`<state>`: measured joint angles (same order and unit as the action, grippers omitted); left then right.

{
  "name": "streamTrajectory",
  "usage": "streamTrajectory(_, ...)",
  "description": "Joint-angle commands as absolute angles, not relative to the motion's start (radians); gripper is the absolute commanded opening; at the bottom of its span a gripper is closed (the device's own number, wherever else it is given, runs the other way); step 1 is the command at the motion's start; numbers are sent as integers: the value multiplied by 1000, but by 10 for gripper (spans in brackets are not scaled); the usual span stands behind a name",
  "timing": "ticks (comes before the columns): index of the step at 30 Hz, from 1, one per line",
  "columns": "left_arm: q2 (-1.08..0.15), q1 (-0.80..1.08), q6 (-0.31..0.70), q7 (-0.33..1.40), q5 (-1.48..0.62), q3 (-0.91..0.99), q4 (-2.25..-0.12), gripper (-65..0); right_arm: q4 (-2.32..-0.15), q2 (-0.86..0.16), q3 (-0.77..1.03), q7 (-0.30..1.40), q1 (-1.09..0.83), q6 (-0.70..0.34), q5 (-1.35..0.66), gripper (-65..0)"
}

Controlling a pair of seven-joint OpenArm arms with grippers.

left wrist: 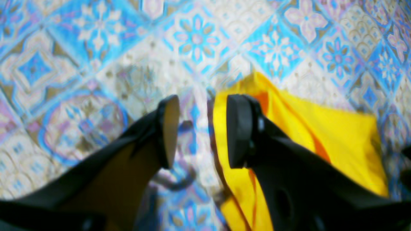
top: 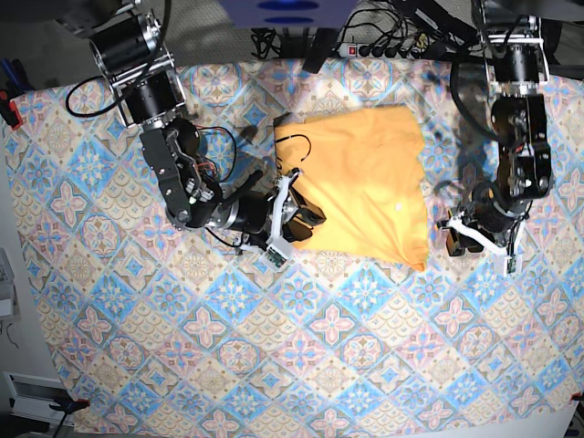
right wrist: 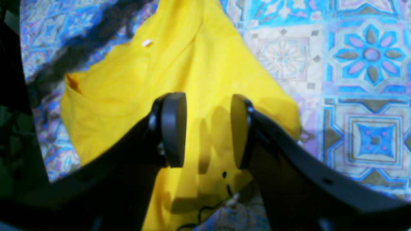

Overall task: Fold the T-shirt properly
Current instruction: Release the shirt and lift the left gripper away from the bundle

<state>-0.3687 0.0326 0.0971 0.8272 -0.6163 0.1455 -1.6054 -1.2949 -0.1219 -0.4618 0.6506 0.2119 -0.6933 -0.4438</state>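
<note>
Yellow-orange T-shirt (top: 365,178), folded, neckline facing back

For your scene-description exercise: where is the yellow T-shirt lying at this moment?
In the base view the T-shirt lies partly folded on the patterned tablecloth, upper middle, between the two arms, with the right gripper at its edge.

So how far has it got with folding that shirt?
Partly there. The T-shirt already lies doubled into a rough block on the tablecloth. Right now neither gripper holds it: the left gripper is open beside its edge, the right gripper open above it. The edges look uneven, so further folds seem left.
</note>
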Motion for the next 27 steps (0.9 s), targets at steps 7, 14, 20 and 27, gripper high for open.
streamTrajectory(7, -329, 257, 113, 809, -731, 142, -1880, -406, -1307, -120, -464, 616, 306, -698, -467, -426)
streamTrajectory(14, -315, 395, 114, 811, -753, 67, -1920, -537, -1234, -113, -466, 618, 361, -698, -314, -447)
streamTrajectory(20, -312, 423, 113, 809, -753, -12, -1922, -614, -1079, -59, -466, 596, 421, -698, -168, -568)
streamTrajectory(27, -311, 444, 111, 809, -753, -110, -1934, -650, -931, -33, -466, 515, 489, -698, -54, -614)
